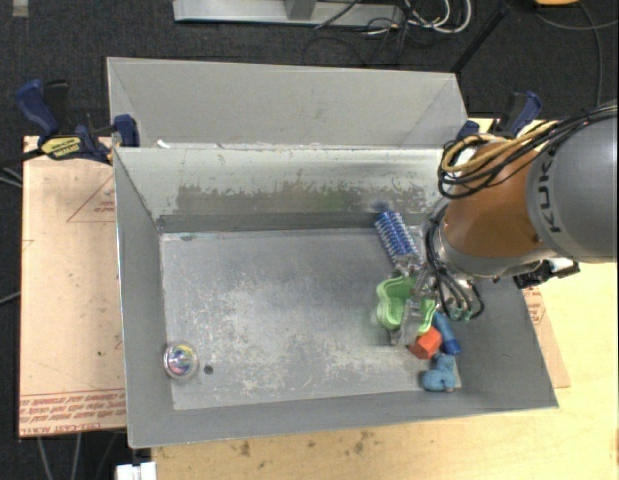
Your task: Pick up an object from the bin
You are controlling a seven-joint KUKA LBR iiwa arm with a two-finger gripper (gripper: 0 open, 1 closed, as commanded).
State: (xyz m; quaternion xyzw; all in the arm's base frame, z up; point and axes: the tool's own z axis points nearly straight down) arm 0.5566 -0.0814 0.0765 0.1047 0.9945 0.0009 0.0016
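Your claw [417, 316] is down inside the bin [289, 288], towards its right side, hanging below the arm's orange cover [489, 223], w/ black cables [467, 164] looped over the top of that cover. You can't tell how far open the claw is, or whether it has hold of anything: wrist & cabling hide too much of it.

The thing nearest it is a light green plastic piece [392, 303], curved and cup-like, lying on the bin floor just left of the claw and apparently touching it. Whether it's actually gripped can't be made out.

Other bits round the claw:
- blue ribbed coil [394, 232], beyond the claw twd the far wall & slightly left, lying tilted
- red-orange block [425, 345], just on the near side of the claw, close under it
- small blue piece [450, 341], near side & a little right, beside the red-orange block
- blue lumpy toy [441, 374], further to the near side, by the bin's front slope

Well apart from the claw, far to its left near the front-left corner, sits a shiny clear ball [179, 360] on its own
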